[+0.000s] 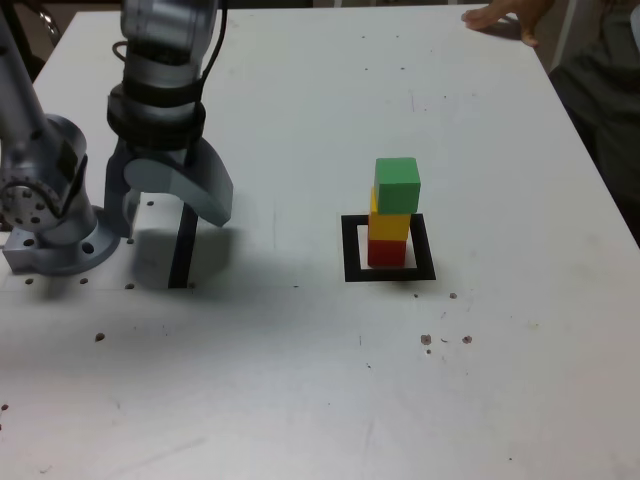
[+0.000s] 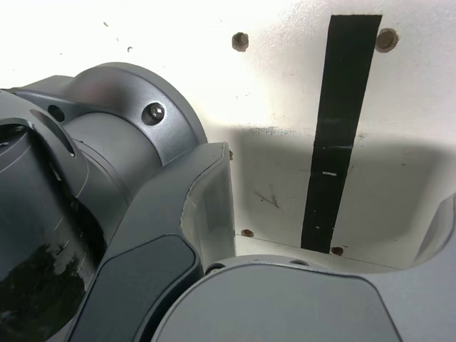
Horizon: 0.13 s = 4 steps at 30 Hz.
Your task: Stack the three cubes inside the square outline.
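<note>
Cubes, all 3 of them, stand as 1 tower on the white worktop (image 1: 300,400): the red cube (image 1: 387,252) is at the bottom, the yellow cube (image 1: 388,224) sits on it, and the green cube (image 1: 397,185) is on top, set a little toward the exterior view's right so its edge overhangs the yellow one. I see the red cube resting on the white centre of the square outline (image 1: 352,248), whose thick black frame shows on every side of the tower. My claw (image 1: 170,205) is well apart from the stack, off toward the exterior view's left, hanging low over the worktop close to the arm's base (image 1: 50,225) and pointing down. Its 2 grey jaws are spread wide and I see nothing between them. A thin black strip (image 1: 183,250) lies on the worktop right under the claw; in the wrist view that strip (image 2: 338,135) runs across the white surface with small screw holes (image 2: 240,41) near its ends, and the arm's own dark housing (image 2: 85,214) fills much of that picture. No cube shows in the wrist view. At the far corner of the worktop, on the exterior view's right, a person's hand (image 1: 505,18) rests on the edge.
</note>
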Tool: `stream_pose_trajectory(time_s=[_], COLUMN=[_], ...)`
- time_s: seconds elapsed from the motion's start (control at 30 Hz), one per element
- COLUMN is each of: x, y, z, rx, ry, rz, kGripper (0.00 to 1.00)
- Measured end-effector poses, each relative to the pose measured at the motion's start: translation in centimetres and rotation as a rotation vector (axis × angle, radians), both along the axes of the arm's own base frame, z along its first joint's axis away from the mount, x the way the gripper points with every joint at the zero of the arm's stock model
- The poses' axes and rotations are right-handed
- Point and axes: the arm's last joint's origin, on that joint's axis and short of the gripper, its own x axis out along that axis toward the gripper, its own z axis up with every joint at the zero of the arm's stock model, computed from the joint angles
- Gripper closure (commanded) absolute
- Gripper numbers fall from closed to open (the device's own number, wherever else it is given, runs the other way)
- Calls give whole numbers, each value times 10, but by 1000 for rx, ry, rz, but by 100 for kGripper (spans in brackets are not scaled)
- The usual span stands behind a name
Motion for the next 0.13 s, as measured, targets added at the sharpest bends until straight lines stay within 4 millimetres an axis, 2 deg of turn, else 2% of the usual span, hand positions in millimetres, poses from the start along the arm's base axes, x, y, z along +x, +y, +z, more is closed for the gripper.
stream_pose_trajectory(time_s=[0.13], x=[0], y=[0], z=[0], rx=[-2], ry=[-2], rz=[1], kGripper=[0])
